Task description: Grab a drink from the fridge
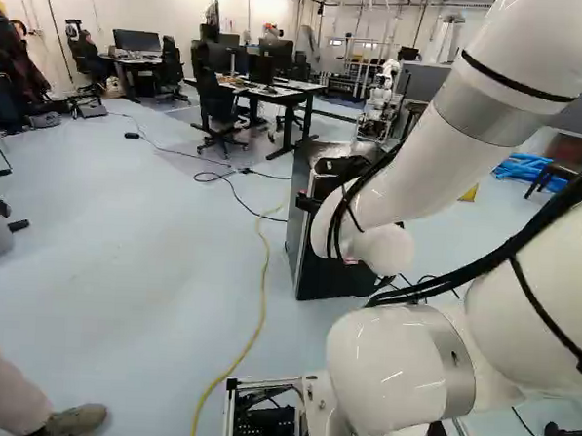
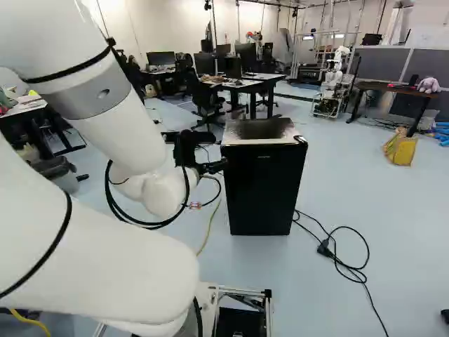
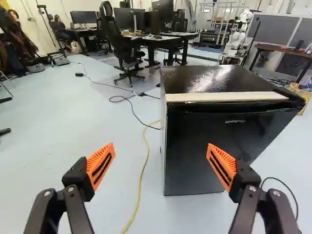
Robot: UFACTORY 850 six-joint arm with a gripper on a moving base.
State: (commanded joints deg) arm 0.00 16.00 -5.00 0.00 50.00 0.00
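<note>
gripper: stood spread near the fridge's front corner
door: looked shut
step: seemed the approach
next move: called for hooking the door's side edge

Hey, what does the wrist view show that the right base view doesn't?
Only the wrist view shows the orange pads of the open tool, standing well apart.
Of the two, only the right base view shows the arm's white links and the black plug on the floor, right of the fridge.
Both show the fridge, the yellow cable and another robot beyond.
</note>
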